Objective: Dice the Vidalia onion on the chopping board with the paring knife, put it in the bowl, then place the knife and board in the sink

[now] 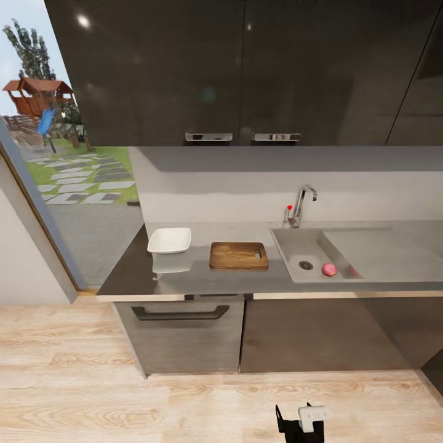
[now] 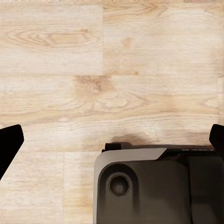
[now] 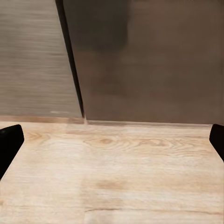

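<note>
Standing back from the tabletop (image 1: 203, 277); onion (image 1: 330, 269) sits in the sink (image 1: 295, 246), board (image 1: 239, 255) bare, nothing begun; left pincer (image 2: 112, 140) and right pincer (image 3: 112, 140) both spread.

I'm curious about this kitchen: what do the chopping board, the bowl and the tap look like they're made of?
The chopping board looks wooden: brown with darker grain streaks. The bowl seems glazed ceramic or plastic: plain smooth white; the render leaves it open. The tap looks like polished metal: silvery with bright highlights.
</note>
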Robot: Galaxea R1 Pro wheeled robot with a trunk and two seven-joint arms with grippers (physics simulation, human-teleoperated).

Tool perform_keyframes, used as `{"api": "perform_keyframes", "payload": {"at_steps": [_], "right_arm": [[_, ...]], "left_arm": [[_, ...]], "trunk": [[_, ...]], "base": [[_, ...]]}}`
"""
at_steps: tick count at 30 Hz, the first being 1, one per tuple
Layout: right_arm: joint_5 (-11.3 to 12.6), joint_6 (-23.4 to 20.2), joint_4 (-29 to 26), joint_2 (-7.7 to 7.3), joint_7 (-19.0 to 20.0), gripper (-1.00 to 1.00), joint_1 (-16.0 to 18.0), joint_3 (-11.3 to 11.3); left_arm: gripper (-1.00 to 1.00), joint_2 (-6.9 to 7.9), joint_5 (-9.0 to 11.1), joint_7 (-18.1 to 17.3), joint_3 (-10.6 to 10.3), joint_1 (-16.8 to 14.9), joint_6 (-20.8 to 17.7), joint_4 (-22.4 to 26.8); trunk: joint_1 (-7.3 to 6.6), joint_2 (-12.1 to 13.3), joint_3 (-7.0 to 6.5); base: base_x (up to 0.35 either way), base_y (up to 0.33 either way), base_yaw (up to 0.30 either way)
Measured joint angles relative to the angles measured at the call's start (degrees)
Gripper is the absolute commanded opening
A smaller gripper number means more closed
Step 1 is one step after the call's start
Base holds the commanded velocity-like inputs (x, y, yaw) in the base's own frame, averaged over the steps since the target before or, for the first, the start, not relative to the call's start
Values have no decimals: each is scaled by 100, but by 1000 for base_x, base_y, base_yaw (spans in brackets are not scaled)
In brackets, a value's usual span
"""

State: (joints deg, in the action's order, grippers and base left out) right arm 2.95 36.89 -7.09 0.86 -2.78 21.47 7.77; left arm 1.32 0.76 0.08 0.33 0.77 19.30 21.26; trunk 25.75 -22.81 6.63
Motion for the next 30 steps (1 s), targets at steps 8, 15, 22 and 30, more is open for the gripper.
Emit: {"api": "perform_keyframes", "payload": {"at_steps": [8, 15, 22, 30], "right_arm": [[-2, 113, 50, 2, 0, 100, 0, 2], [0, 119, 53, 2, 0, 100, 1, 0], [-1, 120, 53, 2, 0, 100, 1, 0], [-2, 120, 54, 2, 0, 100, 1, 0]], "left_arm": [[100, 0, -3, 0, 6, 0, -2, 0], [100, 0, -4, 0, 5, 0, -2, -1], [100, 0, -4, 0, 5, 0, -2, -1], [100, -8, -4, 5, 0, 0, -2, -4]], "trunk": [[-2, -2, 0], [-2, 0, 0], [-2, 0, 0], [0, 1, 0]], "base": [[26, -33, 0], [165, -238, 0], [164, -269, 0], [72, -305, 0]]}}
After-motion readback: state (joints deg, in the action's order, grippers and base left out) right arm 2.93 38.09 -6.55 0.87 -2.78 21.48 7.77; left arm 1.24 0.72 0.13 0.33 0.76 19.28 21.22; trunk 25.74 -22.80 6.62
